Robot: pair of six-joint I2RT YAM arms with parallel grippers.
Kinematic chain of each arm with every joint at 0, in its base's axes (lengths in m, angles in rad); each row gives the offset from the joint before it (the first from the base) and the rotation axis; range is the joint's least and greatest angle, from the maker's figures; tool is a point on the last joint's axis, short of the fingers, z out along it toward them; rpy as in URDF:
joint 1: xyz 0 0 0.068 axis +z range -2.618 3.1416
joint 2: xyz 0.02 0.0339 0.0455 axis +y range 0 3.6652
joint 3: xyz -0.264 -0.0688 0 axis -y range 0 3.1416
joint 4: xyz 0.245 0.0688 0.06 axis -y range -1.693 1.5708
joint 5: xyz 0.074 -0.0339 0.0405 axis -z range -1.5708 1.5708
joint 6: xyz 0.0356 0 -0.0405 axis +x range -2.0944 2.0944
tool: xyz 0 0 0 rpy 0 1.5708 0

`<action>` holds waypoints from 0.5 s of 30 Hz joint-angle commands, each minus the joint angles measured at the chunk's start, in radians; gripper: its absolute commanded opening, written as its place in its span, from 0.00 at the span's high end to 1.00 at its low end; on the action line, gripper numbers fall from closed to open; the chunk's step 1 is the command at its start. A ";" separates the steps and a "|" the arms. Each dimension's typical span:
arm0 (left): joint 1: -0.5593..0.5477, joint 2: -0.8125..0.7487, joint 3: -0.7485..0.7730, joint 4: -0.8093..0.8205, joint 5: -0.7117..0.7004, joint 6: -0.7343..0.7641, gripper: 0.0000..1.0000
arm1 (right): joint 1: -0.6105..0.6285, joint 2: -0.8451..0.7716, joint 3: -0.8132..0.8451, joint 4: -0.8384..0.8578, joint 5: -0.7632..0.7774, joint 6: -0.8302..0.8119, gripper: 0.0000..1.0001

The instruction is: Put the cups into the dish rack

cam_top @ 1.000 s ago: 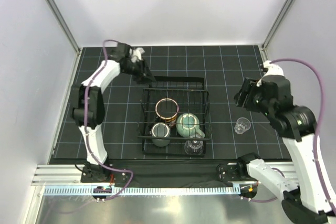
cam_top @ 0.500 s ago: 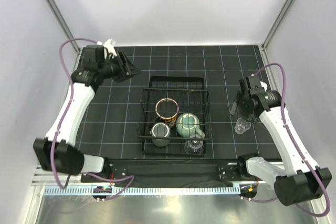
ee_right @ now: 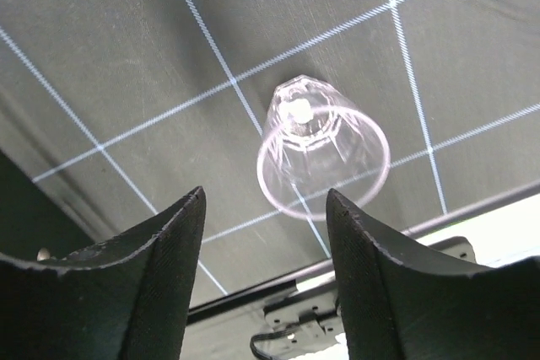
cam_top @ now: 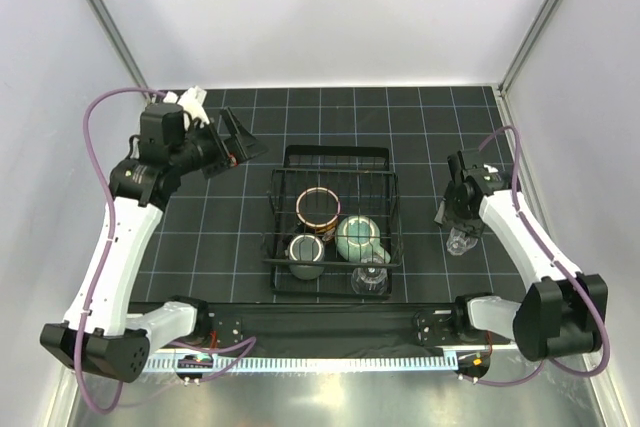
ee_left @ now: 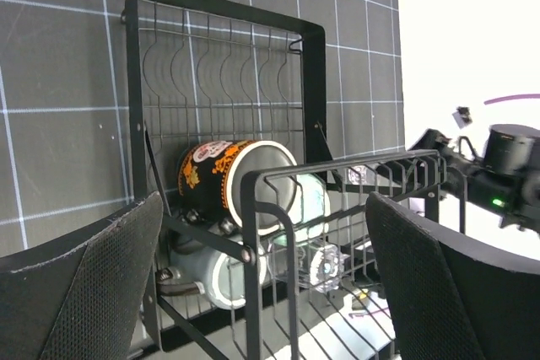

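The dark gridded desk carries the black wire dish rack at its middle, and every place here is told from that rack. The left gripper hangs off the rack's far-left corner, well apart from it, jaws spread wide on nothing and facing the wires. The right gripper hovers to the rack's right, jaws apart and empty. Four cups lie in the rack's near half: the skull-print cup toward the middle, the pale-green mug just to its near right, the dark grey-green mug at the near left, and one clear glass at the near-right corner. The last glass stands alone on the desk to the rack's right, apart from its wires, upright with its mouth up, so its long axis runs vertical. It sits just beneath and ahead of the right jaws, toward one finger rather than centred in their gap, so the right arm is plainly the nearer. Bare desk rings it on all sides, while the rack's far half looks open for a lift over the right rim
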State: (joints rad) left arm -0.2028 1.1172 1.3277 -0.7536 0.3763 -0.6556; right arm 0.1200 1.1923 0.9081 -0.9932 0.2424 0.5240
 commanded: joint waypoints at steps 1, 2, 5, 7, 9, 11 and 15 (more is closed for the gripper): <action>-0.010 -0.002 0.108 -0.059 -0.049 -0.054 0.00 | -0.010 0.027 -0.017 0.091 0.006 -0.004 0.41; -0.012 -0.005 0.120 -0.076 -0.085 -0.077 0.00 | -0.010 0.042 -0.021 0.097 0.000 0.001 0.42; -0.010 -0.014 0.163 -0.099 -0.096 -0.148 0.00 | -0.010 0.050 -0.043 0.125 -0.002 0.005 0.55; -0.012 -0.011 0.180 -0.092 -0.065 -0.177 0.00 | -0.011 0.056 -0.054 0.136 0.005 0.008 0.65; -0.012 -0.002 0.205 -0.084 0.005 -0.188 0.00 | -0.011 0.062 -0.060 0.143 0.009 0.005 0.70; -0.014 -0.002 0.223 -0.081 0.035 -0.197 0.00 | -0.014 0.066 -0.064 0.149 0.017 0.004 0.71; -0.014 -0.008 0.261 -0.095 0.020 -0.220 0.00 | -0.019 0.063 -0.075 0.159 0.026 0.004 0.84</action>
State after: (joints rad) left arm -0.2123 1.1191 1.5345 -0.8326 0.3782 -0.8394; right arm 0.1085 1.2579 0.8356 -0.8722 0.2379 0.5240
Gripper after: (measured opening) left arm 0.996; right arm 0.189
